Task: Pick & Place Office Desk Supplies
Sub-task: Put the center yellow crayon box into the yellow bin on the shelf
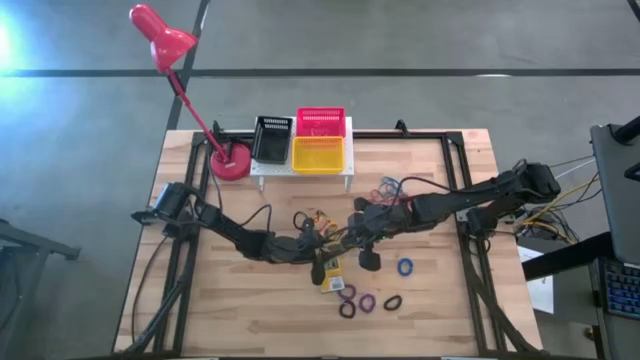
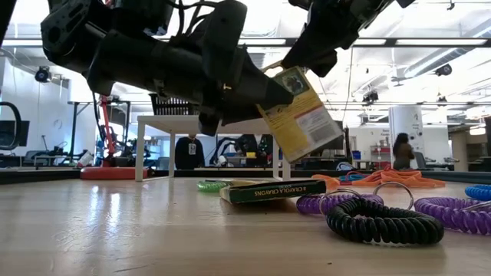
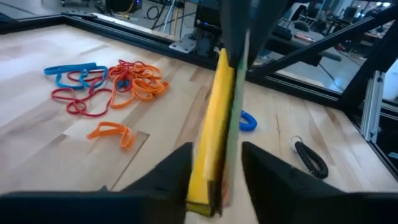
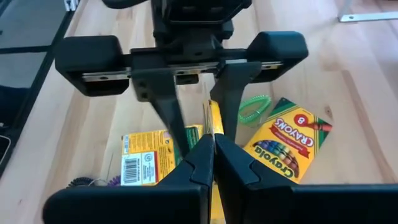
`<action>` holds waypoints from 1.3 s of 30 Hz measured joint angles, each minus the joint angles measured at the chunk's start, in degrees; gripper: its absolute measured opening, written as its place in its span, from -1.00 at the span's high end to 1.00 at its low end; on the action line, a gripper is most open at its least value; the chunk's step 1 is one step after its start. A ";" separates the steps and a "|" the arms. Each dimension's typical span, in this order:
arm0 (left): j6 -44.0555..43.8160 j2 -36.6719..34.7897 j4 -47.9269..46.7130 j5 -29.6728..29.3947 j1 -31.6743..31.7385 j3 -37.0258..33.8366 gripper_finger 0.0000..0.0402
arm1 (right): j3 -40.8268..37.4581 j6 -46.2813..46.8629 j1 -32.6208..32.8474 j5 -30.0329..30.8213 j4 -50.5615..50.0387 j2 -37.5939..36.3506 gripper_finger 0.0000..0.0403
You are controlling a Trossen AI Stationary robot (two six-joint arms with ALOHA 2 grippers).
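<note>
A yellow-green crayon box (image 2: 303, 119) hangs tilted above the table's middle, held by my right gripper. My left gripper (image 3: 214, 177) reaches in level from the table's left and is closing on the box's lower part. My right gripper (image 4: 213, 162) slants down from the right and is shut on the box's upper edge. Two more crayon boxes (image 4: 149, 158) (image 4: 289, 140) lie flat on the table below. Black (image 1: 271, 140), red (image 1: 321, 122) and yellow (image 1: 318, 153) mesh baskets sit on a white stand at the far edge. My left gripper is closing on the box's two broad faces (image 3: 205, 155) with its two fingers, at the box's lower part. The fingers come level from the table's left. The box stands on edge between them, clear of the table. My right gripper pinches the box's thin upper edge (image 4: 211, 121) between its two fingertips. The fingers slant down from the table's right. The box hangs tilted below them, clear of the table.
Red, orange and blue rubber bands (image 3: 112, 87) lie behind the grippers. Coiled rings lie near the front: blue (image 1: 405, 267), purple (image 2: 345, 203), black (image 2: 383, 222), with a green one farther back. A red desk lamp (image 1: 175, 60) stands at the far left. Bare wood lies front left.
</note>
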 joint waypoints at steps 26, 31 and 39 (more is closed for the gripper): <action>-2.13 -32.69 -89.05 0.59 10.90 35.67 0.82 | -12.16 3.41 -0.04 17.86 1.43 -15.11 0.74; 2.87 -25.52 -92.23 -0.76 21.00 44.88 0.82 | -16.76 8.28 0.14 17.84 2.21 -17.31 0.74; -0.62 -13.80 -98.43 -2.97 32.82 50.98 0.82 | -21.18 10.86 2.80 18.37 2.89 -23.55 0.73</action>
